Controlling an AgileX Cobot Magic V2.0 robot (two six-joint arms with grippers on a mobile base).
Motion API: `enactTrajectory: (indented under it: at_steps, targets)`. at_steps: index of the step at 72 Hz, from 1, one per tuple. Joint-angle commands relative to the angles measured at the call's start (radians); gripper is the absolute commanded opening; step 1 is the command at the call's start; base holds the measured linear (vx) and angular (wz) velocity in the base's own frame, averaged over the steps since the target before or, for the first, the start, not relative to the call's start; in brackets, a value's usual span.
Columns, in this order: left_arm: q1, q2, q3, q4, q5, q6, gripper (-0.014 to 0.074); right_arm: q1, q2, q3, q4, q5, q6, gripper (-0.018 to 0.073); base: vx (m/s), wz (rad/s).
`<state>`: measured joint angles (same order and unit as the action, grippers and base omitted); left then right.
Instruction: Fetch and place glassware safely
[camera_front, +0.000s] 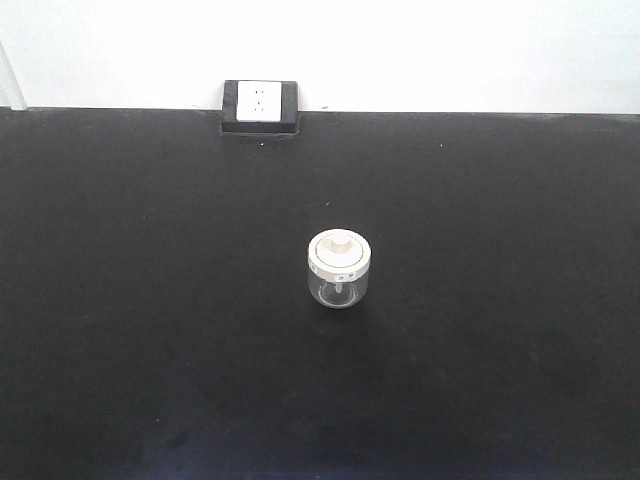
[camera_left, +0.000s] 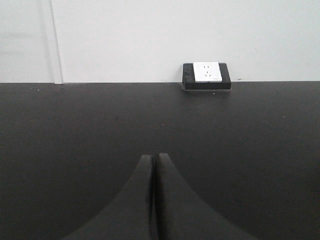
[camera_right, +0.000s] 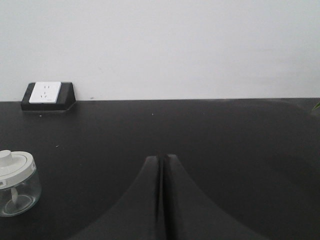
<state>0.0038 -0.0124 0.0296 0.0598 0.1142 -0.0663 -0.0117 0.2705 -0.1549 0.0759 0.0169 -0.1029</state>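
Right gripper (camera_right: 161, 159) right of jar (camera_right: 16, 182)

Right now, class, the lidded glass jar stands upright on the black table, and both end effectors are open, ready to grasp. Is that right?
Not quite. The jar does stand upright on the black table, lid on, but both end effectors are shut: the left in the left wrist view, the right in the right wrist view.

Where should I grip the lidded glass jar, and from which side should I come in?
Probably best to grip the glass jar across its round body just under the cream-white lid, coming in level from the side. It stands upright and alone on the black table, so either side is free. The right gripper, now shut, sees the jar to its left; the knob looks too small to hold safely.
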Motion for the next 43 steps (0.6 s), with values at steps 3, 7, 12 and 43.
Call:
enactTrajectory:
  at_steps: [3,7,12,43]
  targets:
    - [0.000,-0.012,0.026,-0.010,-0.067,-0.006,-0.0007,-0.006,-0.098,0.042,-0.005,-0.095,0.000,-0.0003,0.00,0.00]
    - [0.000,-0.012,0.026,-0.010,-0.067,-0.006,-0.0007,-0.006,-0.138,0.074,-0.005,-0.098,0.000,-0.0003,0.00,0.00]
    - [0.000,-0.012,0.026,-0.010,-0.067,-0.006,-0.0007,-0.006,-0.204,0.115,-0.005,-0.099,0.000,-0.0003,0.00,0.00]
    - [0.000,-0.012,0.026,-0.010,-0.067,-0.006,-0.0007,-0.004,-0.292,0.202,-0.009,-0.099,0.000,-0.0003,0.00,0.00]
